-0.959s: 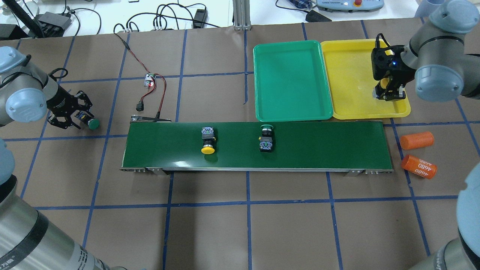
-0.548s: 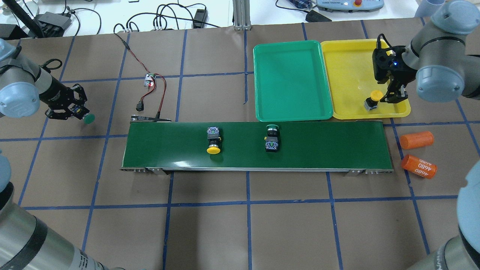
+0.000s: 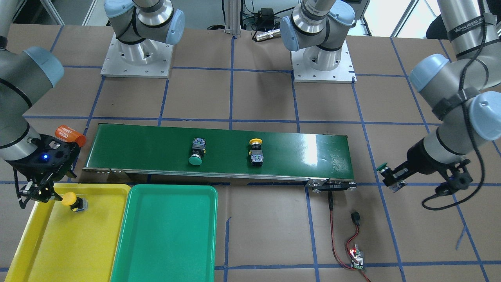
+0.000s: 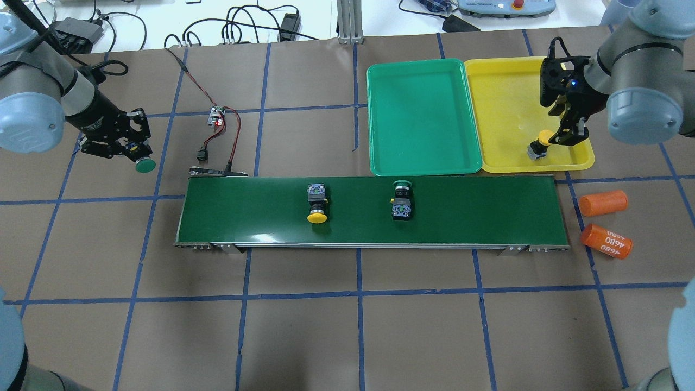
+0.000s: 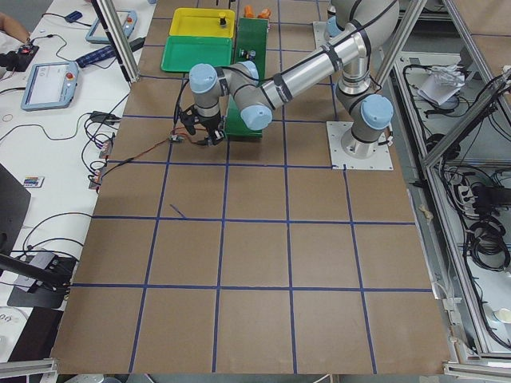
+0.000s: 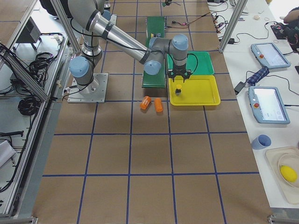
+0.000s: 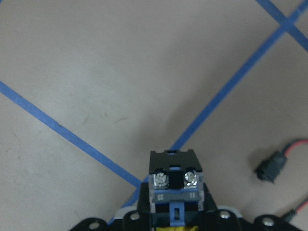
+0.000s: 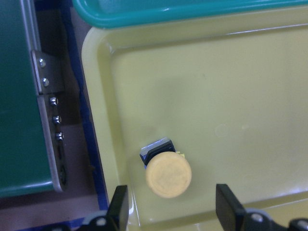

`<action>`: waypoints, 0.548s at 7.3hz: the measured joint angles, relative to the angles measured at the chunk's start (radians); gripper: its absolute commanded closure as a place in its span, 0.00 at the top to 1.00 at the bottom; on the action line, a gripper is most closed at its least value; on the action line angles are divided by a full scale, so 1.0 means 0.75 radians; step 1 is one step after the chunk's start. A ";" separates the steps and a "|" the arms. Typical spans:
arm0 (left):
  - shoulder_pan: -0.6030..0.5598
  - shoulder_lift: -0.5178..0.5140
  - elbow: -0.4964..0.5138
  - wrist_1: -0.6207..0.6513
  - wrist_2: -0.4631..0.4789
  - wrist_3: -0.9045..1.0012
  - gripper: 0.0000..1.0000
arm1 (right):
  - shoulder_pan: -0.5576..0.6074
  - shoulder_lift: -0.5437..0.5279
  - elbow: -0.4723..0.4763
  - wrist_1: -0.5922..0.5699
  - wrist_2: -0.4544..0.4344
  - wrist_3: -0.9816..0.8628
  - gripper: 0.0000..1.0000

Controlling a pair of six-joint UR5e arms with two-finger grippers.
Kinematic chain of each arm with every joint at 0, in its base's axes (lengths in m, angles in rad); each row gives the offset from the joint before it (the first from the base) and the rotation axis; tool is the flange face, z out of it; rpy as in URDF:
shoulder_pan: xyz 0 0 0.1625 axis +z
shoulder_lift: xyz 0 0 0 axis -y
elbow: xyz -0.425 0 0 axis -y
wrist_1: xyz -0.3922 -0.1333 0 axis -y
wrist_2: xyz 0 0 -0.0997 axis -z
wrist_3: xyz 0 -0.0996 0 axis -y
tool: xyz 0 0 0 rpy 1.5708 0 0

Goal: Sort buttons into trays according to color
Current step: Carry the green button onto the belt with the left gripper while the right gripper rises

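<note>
- The yellow button (image 8: 166, 173) is in the yellow tray (image 4: 505, 98), cap up, tucked in the corner nearest the belt's end and close to the rim.
- The right gripper (image 3: 39, 192) hangs right over it with its jaws spread wide, wider than the cap. There's one finger (image 8: 119, 204) on each side and neither is touching anything.
- The left gripper (image 4: 132, 149) is out past the belt's other end, up off the table, and clamped tight on the body of a green button (image 4: 144, 164). The cap pokes out of the claw, and the left wrist view shows the screw-terminal end sticking out the other way.
- Two more are on the conveyor belt (image 4: 488, 212): the second yellow button (image 4: 317, 207) and the second green button (image 4: 401, 200). Both lie on their sides around the middle, apart from each other.
- The green tray (image 4: 421, 117) sits just beside the yellow one, long sides together, both along the belt's far edge. Its floor is bare green plastic all over.
- The table (image 4: 358, 326) is covered in brown paper with a blue tape grid.
- Two orange cylinders (image 4: 602, 202) lie on their sides past the belt's end on the robot's right.
- A small circuit board (image 4: 217, 115) sits off the other end, with red and black wires running to the belt.
- Room-wise, there are white benches with teach pendants (image 6: 267, 103), loose cables and aluminium framing around the table.
</note>
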State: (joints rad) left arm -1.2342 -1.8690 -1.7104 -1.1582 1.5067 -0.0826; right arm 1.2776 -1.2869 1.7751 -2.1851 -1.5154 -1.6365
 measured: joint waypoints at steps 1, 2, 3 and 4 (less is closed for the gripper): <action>-0.095 0.035 -0.045 -0.012 0.015 0.053 0.00 | 0.025 -0.022 0.000 0.019 -0.001 0.134 0.71; -0.186 0.061 -0.100 0.000 0.034 0.091 0.00 | 0.058 -0.047 0.000 0.051 -0.003 0.282 0.71; -0.258 0.079 -0.144 0.021 0.047 0.130 0.00 | 0.097 -0.076 0.000 0.107 -0.003 0.400 0.71; -0.300 0.090 -0.179 0.033 0.048 0.161 0.00 | 0.131 -0.094 0.000 0.154 -0.002 0.489 0.71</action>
State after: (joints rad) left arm -1.4593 -1.8018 -1.8448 -1.1336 1.5428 0.0384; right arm 1.3755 -1.3575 1.7748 -2.0697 -1.5172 -1.2698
